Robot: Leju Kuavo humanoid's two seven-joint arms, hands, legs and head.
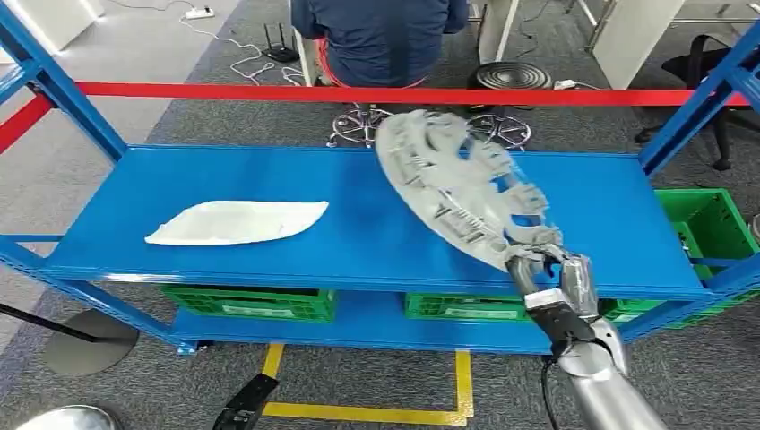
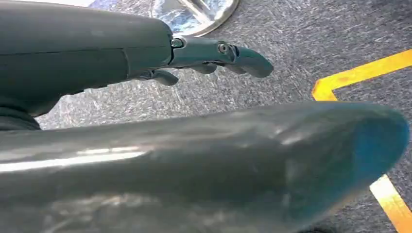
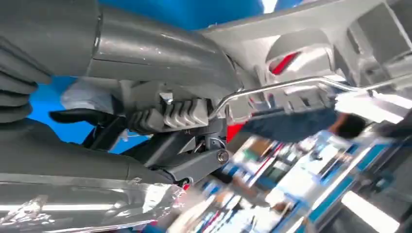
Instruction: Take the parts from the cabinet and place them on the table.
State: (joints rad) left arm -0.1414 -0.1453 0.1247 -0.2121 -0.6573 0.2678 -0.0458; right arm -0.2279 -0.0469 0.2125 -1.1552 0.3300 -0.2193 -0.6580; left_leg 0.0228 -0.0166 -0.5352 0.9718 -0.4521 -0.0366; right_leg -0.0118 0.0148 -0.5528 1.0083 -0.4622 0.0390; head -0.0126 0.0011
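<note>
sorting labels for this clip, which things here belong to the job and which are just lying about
Job:
- grey round part, gripped at its rim by the right hand, tilted above the blue shelf
- white flat part lying on the shelf

Lying about:
- green crates on the lower shelf
- person seated behind
- red rail
- left hand, holding nothing

Shelf rack (image 1: 358, 237) is bright blue with a red bar (image 1: 358, 93) across the back, and the round ribbed part (image 1: 453, 186) is plain light grey, same as the silvery-grey right robot hand (image 1: 560, 278). White flat part (image 1: 237, 221) on the shelf, green crates (image 1: 251, 303) below. Floor's speckled grey carpet (image 1: 358, 385) with yellow tape lines (image 1: 358, 412).
</note>
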